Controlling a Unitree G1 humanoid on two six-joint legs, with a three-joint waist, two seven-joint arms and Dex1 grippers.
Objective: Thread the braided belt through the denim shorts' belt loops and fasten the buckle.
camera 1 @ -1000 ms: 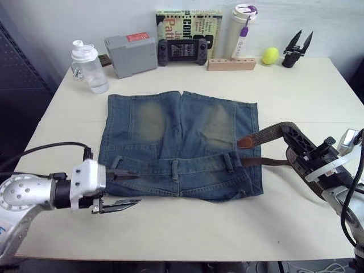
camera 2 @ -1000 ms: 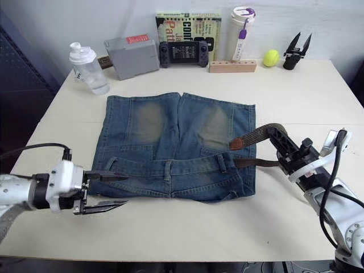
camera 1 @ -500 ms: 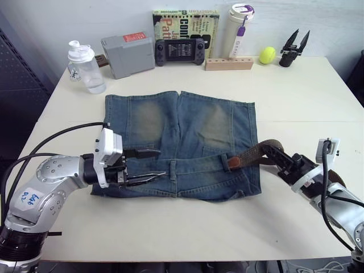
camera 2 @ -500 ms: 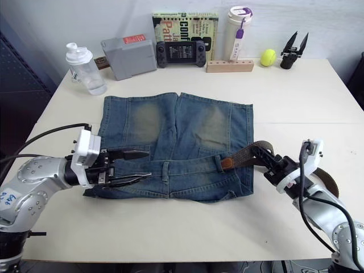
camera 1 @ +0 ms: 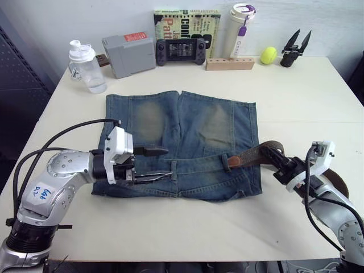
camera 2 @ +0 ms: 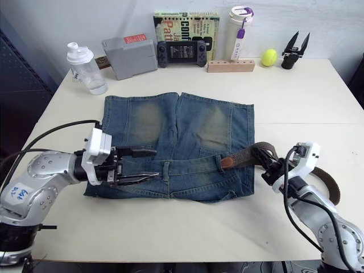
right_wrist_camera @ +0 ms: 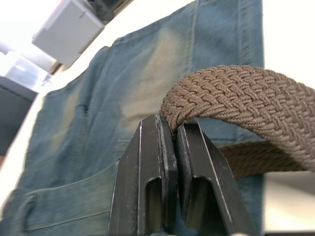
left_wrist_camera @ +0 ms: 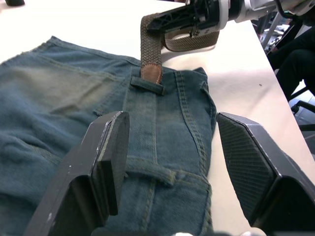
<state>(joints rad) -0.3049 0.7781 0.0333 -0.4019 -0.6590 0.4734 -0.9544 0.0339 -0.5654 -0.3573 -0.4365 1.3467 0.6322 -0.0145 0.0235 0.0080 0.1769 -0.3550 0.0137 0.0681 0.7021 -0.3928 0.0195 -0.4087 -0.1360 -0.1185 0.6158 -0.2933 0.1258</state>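
Right now your whole move hangs on one line: the waistband of the faded blue denim shorts [camera 1: 182,142], which runs across the cream table [camera 1: 296,91] from your right gripper [camera 2: 267,165] towards your left gripper [camera 1: 162,162]. The right one is clamped on the dark-brown braided belt [camera 1: 256,154] a little way behind its reddish-brown leather tip [camera 1: 234,162], and that tip lies at the right-hand blue denim belt loop [left_wrist_camera: 147,85], pointing along the waistband. I judge it is just entering that loop, though you cannot tell how far it has gone under. The left gripper's two black fingers stand apart over the waistband, straddling the middle loop [left_wrist_camera: 150,169], so it is the nearer one to catch the tip once it comes through. The belt's long tail curls back behind the right wrist off the shorts; the buckle is not clear to make out. Keep the push parallel to the band.
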